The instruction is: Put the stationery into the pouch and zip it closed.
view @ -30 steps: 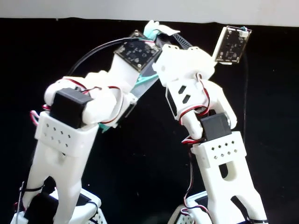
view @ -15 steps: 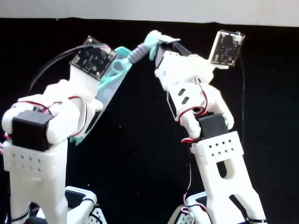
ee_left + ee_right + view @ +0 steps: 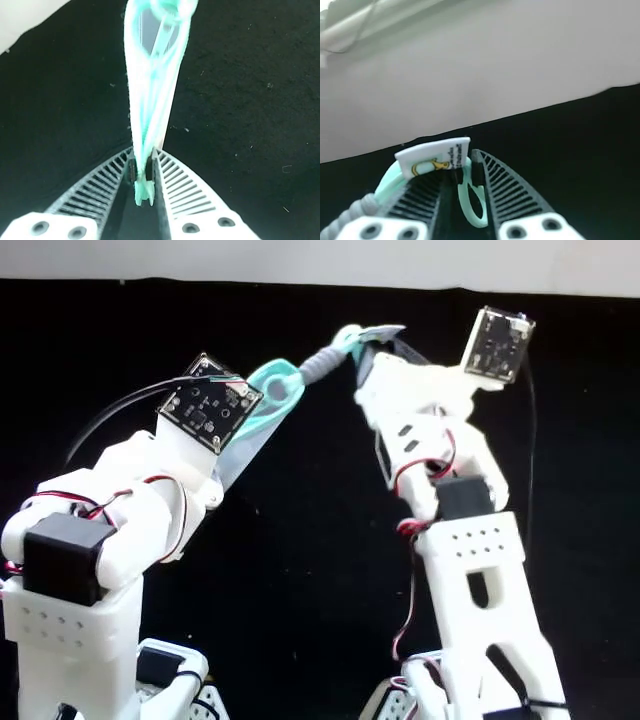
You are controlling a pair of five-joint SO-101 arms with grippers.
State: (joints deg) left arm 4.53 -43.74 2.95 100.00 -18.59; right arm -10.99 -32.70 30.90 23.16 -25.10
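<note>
Above the black table [image 3: 300,540], the left gripper [image 3: 144,170] pinches the mint pouch [image 3: 152,100] and the right gripper [image 3: 465,175] pinches its tagged ring [image 3: 469,206].

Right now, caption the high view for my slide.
Left gripper and right gripper hold the pouch stretched between them.

Black, perhaps cloth-covered table [image 3: 300,570] bearing arm bases [image 3: 170,680].

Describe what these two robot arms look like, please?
The left arm and right arm are both chunky white plastic, with black motor blocks at the joints, thin red and black wires, rows of small holes and a square dark circuit board by each wrist. The fingers are ribbed like a lattice.
</note>
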